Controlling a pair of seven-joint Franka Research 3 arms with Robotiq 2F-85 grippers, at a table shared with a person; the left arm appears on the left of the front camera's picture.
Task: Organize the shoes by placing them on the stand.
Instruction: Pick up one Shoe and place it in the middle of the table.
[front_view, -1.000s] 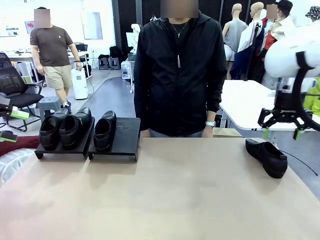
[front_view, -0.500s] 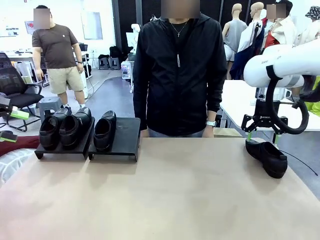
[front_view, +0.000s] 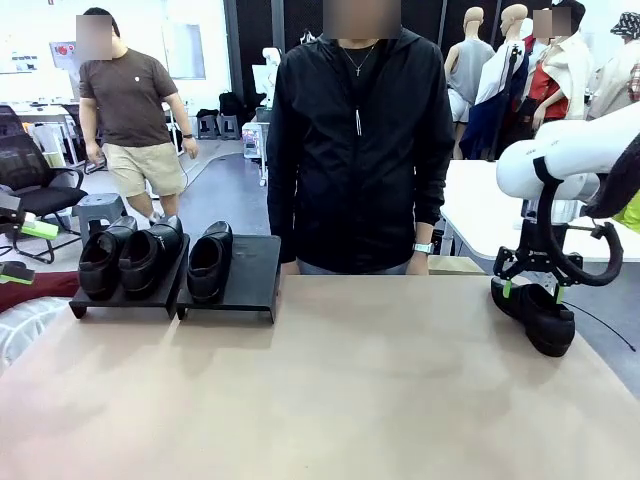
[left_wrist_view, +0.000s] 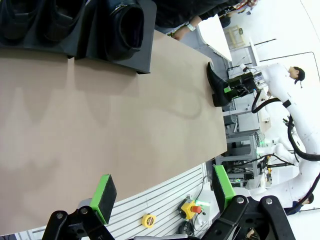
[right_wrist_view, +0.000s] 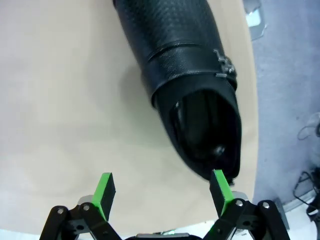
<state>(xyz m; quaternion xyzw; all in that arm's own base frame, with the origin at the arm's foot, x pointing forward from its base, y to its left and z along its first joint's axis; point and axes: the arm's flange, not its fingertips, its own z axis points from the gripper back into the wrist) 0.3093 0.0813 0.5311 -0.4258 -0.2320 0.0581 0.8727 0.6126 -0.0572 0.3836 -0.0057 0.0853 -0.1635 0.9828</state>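
Note:
Three black shoes sit on two low black stands at the table's far left; the right stand has bare room beside its one shoe. A fourth shoe lies alone near the table's right edge. My right gripper hangs open just over its heel end. In the right wrist view that shoe points away, its opening facing me, and the heel lies against the right pad of my open right gripper. My left gripper is open and holds nothing, well back from the stands.
A person in a black jacket stands at the table's far edge, behind the middle, hands down. The table's right edge runs close to the lone shoe. A white table stands behind it. The broad tan tabletop lies between stands and shoe.
My right gripper has swung left and come down from above the table's right edge to the lone shoe's heel. The shoes have not moved.

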